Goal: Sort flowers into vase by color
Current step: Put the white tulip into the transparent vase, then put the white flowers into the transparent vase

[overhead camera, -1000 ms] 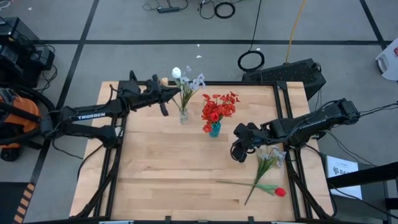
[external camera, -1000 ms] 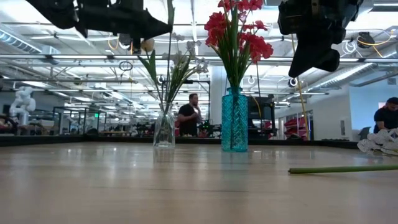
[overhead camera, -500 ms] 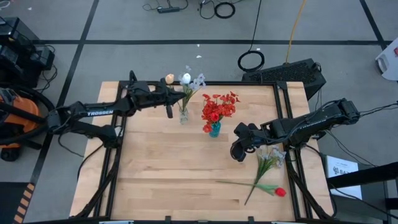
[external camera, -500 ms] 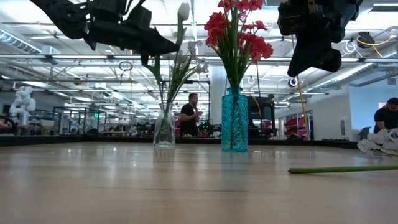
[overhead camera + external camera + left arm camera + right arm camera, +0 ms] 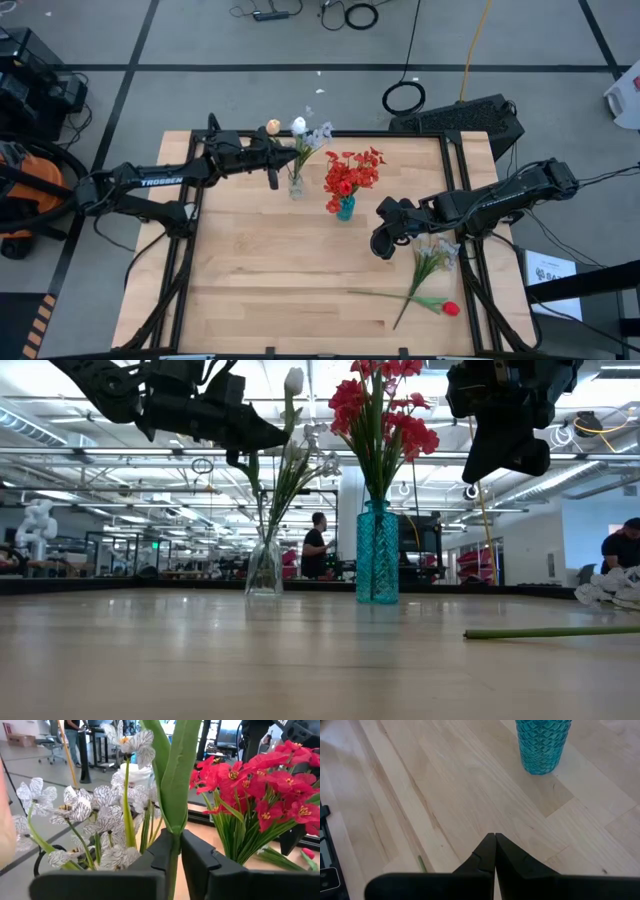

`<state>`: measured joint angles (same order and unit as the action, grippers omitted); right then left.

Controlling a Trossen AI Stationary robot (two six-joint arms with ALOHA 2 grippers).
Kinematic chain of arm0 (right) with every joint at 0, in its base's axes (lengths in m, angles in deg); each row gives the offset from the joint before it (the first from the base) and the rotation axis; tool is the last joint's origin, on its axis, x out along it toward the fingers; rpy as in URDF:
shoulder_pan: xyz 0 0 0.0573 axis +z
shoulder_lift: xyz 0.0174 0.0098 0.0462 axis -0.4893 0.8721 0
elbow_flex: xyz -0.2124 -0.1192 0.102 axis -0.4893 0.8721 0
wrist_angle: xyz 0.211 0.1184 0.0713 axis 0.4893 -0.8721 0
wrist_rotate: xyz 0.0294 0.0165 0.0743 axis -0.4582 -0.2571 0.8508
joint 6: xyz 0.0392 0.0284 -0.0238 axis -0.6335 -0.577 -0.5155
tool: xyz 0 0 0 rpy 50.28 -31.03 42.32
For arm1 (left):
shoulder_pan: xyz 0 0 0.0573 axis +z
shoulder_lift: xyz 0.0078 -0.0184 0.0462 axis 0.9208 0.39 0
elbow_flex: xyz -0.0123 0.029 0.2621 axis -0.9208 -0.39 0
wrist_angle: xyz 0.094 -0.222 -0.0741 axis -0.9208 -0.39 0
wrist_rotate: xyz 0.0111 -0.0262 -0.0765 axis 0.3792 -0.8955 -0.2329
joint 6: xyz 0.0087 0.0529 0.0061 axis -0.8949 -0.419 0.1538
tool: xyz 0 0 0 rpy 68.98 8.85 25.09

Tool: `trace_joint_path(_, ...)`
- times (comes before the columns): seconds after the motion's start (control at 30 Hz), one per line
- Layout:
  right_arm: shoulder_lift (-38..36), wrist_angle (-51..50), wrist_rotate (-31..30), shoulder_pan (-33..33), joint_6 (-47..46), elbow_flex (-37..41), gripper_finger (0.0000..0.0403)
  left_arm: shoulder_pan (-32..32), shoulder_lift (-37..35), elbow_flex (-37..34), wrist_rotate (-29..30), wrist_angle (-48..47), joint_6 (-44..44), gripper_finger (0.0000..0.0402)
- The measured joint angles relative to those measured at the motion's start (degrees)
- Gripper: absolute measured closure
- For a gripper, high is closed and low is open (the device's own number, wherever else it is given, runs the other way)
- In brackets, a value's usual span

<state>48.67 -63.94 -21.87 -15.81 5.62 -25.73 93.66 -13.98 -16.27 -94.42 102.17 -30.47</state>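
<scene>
Wooden table [image 5: 250, 270] bears clear vase [image 5: 295, 186], blue vase [image 5: 345, 208], loose flowers [image 5: 425, 285].

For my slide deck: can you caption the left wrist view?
Left pincer grips a green flower stem between white flowers and red flowers.

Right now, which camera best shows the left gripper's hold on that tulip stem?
The left wrist view: the left gripper has its fingers around the green tulip stem, a thin gap showing. The high view shows the arm by the clear vase; the low view, a dark outline; the right wrist view, nothing.
</scene>
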Motion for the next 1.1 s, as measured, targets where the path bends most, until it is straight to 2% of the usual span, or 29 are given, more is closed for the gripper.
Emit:
trace_joint_path(0.17,0.0,-0.04,-0.01,-0.01,1.0,0.02,0.0403,0.0,-1.56,0.0,0.0,-0.45,-0.04,0.0328)
trace_joint_path(0.5,0.0,-0.04,-0.1,-0.02,1.13,0.0,0.0403,0.0,-5.37,0.02,0.25,-10.37,-0.11,0.0252)
trace_joint_path(0.73,-0.02,-0.35,-0.14,-0.04,0.13,0.01,0.0403,0.0,-11.17,1.55,0.28,-18.58,-0.13,0.0238)
trace_joint_path(0.93,-0.02,-9.21,1.5,-0.04,-13.72,0.0,0.0403,-0.99,-16.69,3.13,0.41,-20.01,-0.08,0.0238)
trace_joint_path(1.1,-0.02,-18.43,11.41,0.06,-34.5,0.0,0.0403,-3.47,-19.55,3.41,0.39,-20.17,-0.11,0.0238)
